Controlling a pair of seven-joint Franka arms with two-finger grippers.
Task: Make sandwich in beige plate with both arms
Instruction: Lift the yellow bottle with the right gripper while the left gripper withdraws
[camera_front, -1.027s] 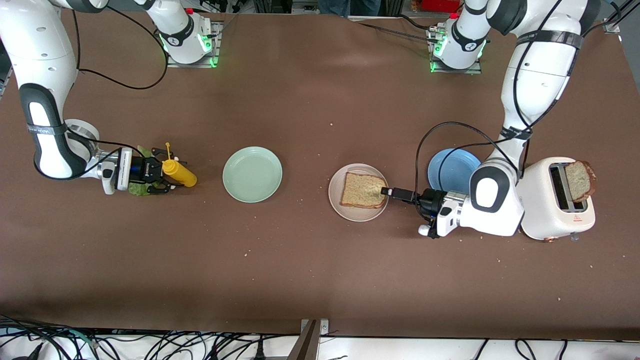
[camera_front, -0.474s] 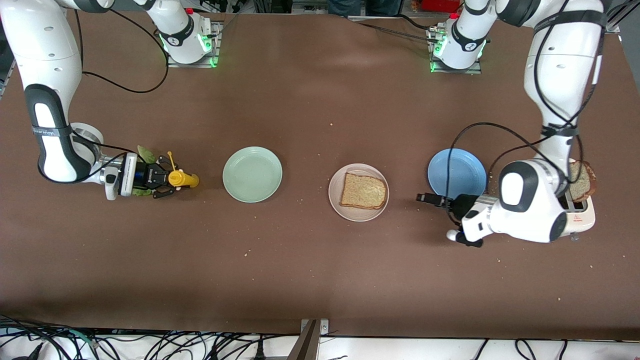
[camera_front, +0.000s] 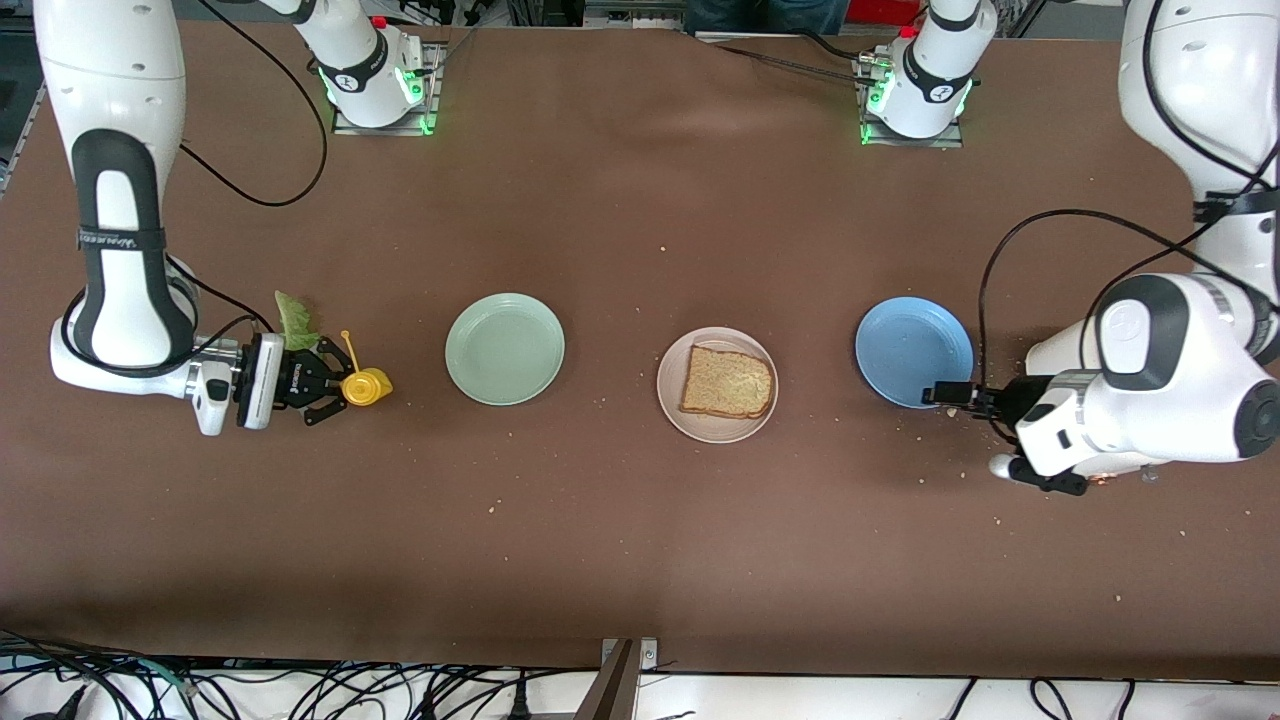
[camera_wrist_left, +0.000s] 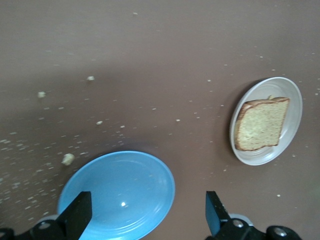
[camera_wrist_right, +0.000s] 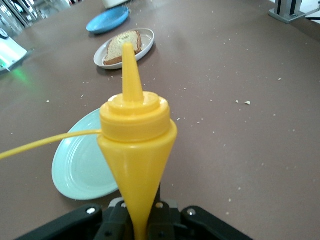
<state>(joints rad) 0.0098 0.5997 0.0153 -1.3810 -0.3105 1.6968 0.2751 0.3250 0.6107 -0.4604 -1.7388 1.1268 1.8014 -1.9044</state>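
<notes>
One toast slice (camera_front: 727, 382) lies flat on the beige plate (camera_front: 716, 428). The lettuce leaf (camera_front: 295, 317) lies on the table toward the right arm's end. My right gripper (camera_front: 328, 386) is shut on the yellow squeeze bottle (camera_front: 366, 387) and holds it beside the leaf; in the right wrist view the bottle (camera_wrist_right: 135, 135) rises from the gripper (camera_wrist_right: 135, 222). My left gripper (camera_front: 950, 395) hangs open and empty over the rim of the blue plate (camera_front: 913, 345); the left wrist view shows both fingers (camera_wrist_left: 77, 216) wide apart above that plate (camera_wrist_left: 117, 190).
A mint-green plate (camera_front: 505, 348) sits between the bottle and the beige plate. The left arm's wrist covers most of the white toaster (camera_front: 1045, 352) at its end of the table. Crumbs lie scattered around the blue plate.
The left arm pulled back from the beige plate, past the blue plate, and now hides the toaster. The right gripper closed on the bottle and tipped it up, uncovering the lettuce.
</notes>
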